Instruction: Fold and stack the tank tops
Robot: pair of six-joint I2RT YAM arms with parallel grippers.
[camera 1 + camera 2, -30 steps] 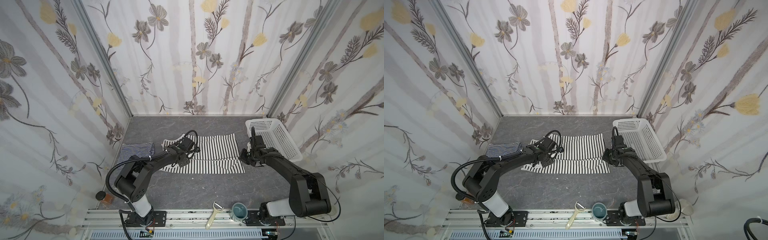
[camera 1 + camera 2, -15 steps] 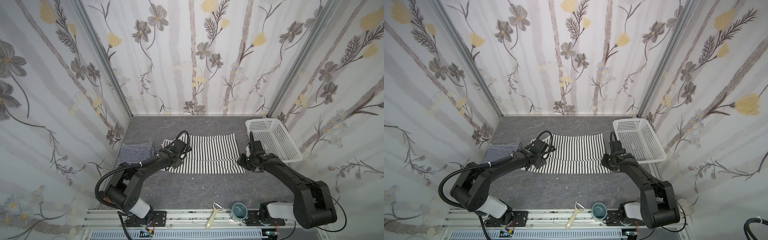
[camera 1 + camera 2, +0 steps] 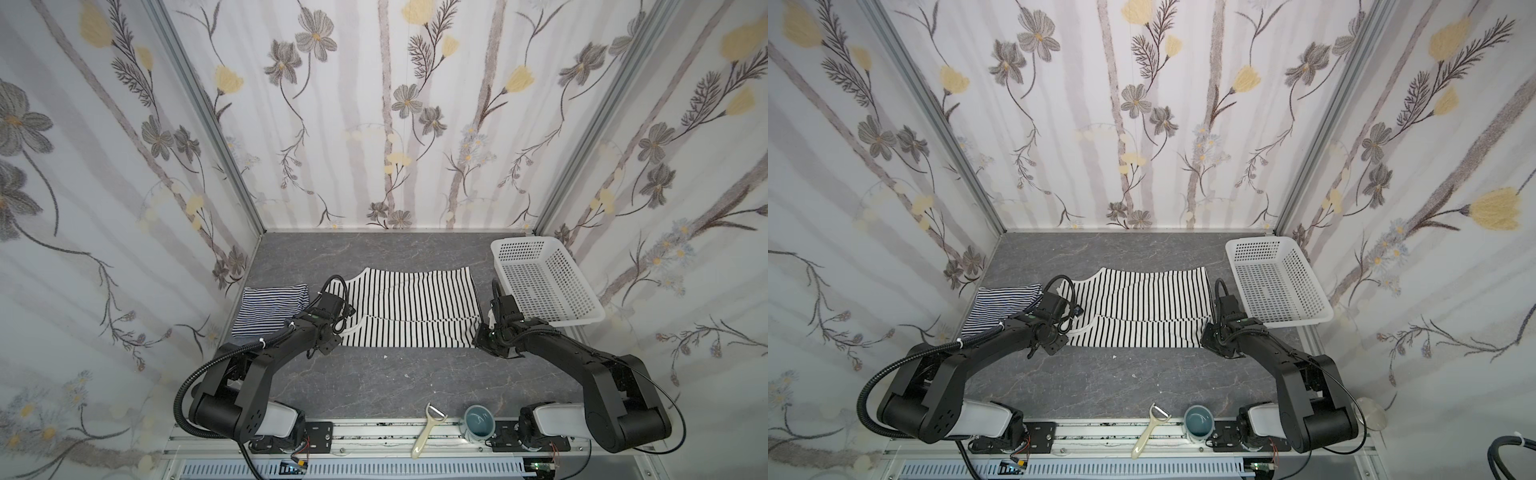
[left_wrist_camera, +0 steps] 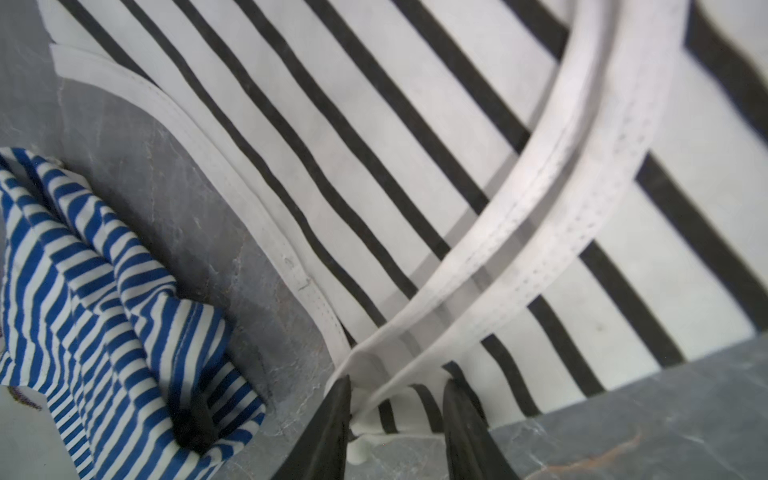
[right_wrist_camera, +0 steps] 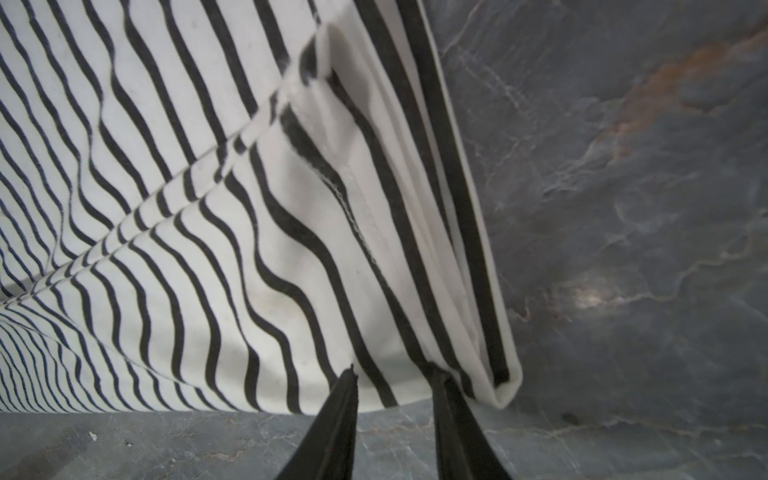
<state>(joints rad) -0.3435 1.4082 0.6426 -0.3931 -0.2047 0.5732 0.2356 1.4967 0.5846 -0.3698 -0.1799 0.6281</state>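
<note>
1. Fingers [image 4: 332, 419] of the left gripper [image 4: 397, 386] stand partly apart. The white-trimmed strap ends of the black-striped tank top [image 4: 415, 166] lie bunched in the gap, with no squeeze on them showing.
2. On the right gripper [image 5: 392, 380] the fingers [image 5: 336, 419] are likewise partly apart. Their tips sit at the folded hem corner of the same top, which lies flat with nothing pinched.
3. In both top views that top is spread across the middle of the bench [image 3: 395, 386], nearer the far edge. Only a strip along its near side is folded in. The left gripper is at its near-left corner and the right gripper at its near-right corner.
4. Folded small, the navy-striped tank top [image 3: 270, 307] lies at the left edge of the bench. It is just beside the spread top, with a strip of bare bench between them.
5. A white perforated basket [image 3: 523, 241] stands along the right edge toward the far-right corner.
6. A peeler [image 3: 430, 428] and a blue cup [image 3: 478, 419] rest at the front edge.
</note>
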